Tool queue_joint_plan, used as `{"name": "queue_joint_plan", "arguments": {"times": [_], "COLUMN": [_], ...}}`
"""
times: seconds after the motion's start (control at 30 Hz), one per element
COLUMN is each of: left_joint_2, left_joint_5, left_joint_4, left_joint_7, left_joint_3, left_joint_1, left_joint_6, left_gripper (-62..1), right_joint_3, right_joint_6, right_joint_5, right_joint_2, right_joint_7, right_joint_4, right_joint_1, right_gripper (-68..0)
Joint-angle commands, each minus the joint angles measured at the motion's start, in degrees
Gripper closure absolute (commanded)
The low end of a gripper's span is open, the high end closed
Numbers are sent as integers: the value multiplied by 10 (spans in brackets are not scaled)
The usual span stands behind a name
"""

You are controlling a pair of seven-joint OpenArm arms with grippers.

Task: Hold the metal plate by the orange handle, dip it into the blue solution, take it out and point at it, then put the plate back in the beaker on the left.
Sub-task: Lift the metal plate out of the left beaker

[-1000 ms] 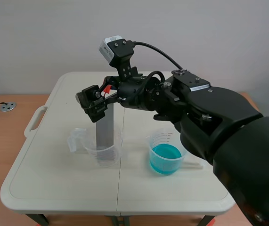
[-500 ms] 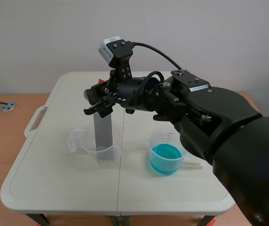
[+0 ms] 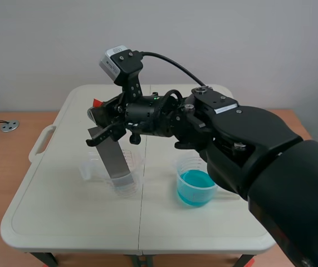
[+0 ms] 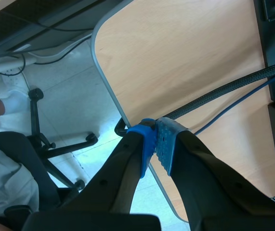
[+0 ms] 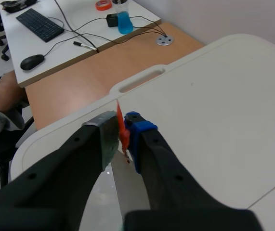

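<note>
1. Black right pincer (image 5: 123,132), closed to a narrow gap, clamps a thin orange handle (image 5: 120,118) from both sides.
2. Grey, long, flat metal plate (image 3: 114,158) hangs below that handle. Its long axis is tilted: the top leans toward the robot's left, and the lower end stands inside a clear plastic beaker (image 3: 124,186) on the left half of the cream worktop (image 3: 64,211).
3. Blue solution fills the bottom of a second clear beaker (image 3: 195,186), which stands to the right of the first, near it but not touching. From the pincer it lies to the right and lower down.
4. Only the right arm is at the beakers. It comes in from the right and reaches past the middle, so it alone can carry the plate.
5. Black left pincer (image 4: 155,139) is closed on nothing, its blue pads touching. It hangs away from the worktop, over a pale floor beside a wooden desk (image 4: 185,62) and a black office chair (image 4: 45,144). It does not show in the scene view.
6. Judgement: to reach the blue solution, the plate must first rise clear of the left beaker's rim. Tilted as it is, its lower edge could catch that rim and tip the light beaker.
</note>
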Motion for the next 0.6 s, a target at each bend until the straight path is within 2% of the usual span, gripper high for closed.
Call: {"name": "queue_joint_plan", "arguments": {"times": [0.0,0.37,0.5,0.57], "left_joint_2": [2,2,2,2], "left_joint_5": [-3,-3,-3,-3], "left_joint_4": [6,6,6,6], "left_joint_7": [-2,-2,-2,-2], "left_joint_3": [-1,-1,-1,-1], "left_joint_1": [6,6,6,6], "left_joint_6": [-3,-3,-3,-3], "left_gripper": [-27,-27,-27,-27], "right_joint_3": [0,0,0,1], "right_joint_6": [10,81,82,82], "right_joint_5": [4,5,2,-14], "right_joint_2": [-5,5,13,18], "right_joint_7": [11,23,25,24], "right_joint_4": [12,14,25,45], "right_joint_1": [12,12,8,-1], "right_gripper": [-11,-11,-13,-13]}}
